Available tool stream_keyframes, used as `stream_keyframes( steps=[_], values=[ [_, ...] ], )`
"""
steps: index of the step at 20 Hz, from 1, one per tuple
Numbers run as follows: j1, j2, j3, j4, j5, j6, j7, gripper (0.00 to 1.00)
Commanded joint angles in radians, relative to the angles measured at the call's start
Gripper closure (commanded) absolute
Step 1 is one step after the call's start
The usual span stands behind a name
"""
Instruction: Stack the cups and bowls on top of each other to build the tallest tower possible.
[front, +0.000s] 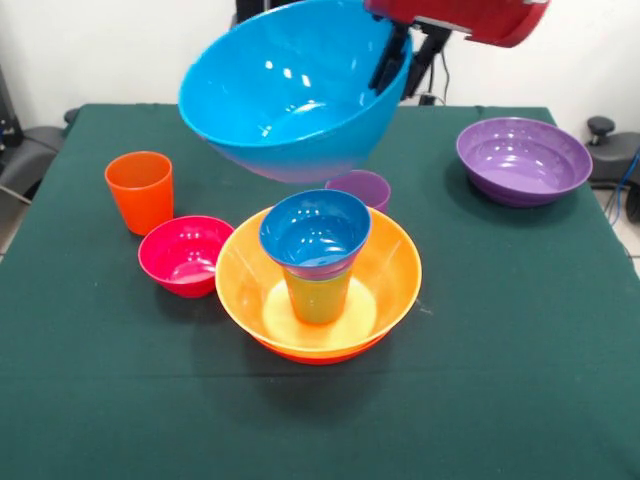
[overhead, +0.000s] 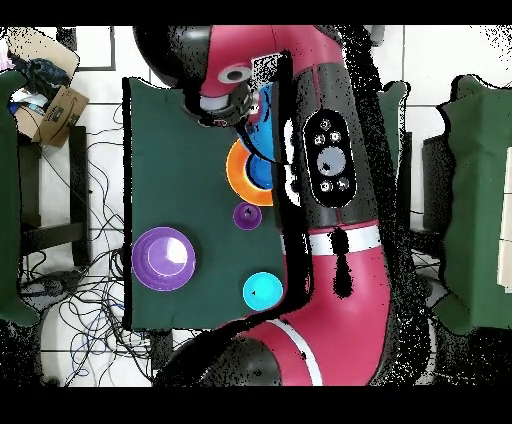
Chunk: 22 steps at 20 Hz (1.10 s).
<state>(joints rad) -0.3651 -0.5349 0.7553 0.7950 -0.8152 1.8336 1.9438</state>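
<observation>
At top centre, gripper (front: 392, 58) pinches the tilted blue bowl's (front: 290, 95) rim above the tower (front: 318, 275); no writing is readable.

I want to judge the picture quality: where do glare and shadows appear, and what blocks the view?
Front view: bright glare spots sit inside the sky-blue bowl held by the tool, and fainter ones in the purple bowl; a soft shadow lies under the yellow-orange bowl. Overhead view: the red arm hides much of the table.
</observation>
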Motion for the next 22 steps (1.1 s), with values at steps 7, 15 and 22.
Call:
stream_keyframes(
  steps=[7,15,22],
  values=[
    [0.003,-0.048,-0.181,0.230,0.056,-0.257,0.210,1.00],
    [0.035,0.006,-0.219,0.166,0.121,-0.351,0.276,1.00],
    [0.062,0.066,-0.240,0.044,0.118,-0.291,0.239,1.00]
  ],
)
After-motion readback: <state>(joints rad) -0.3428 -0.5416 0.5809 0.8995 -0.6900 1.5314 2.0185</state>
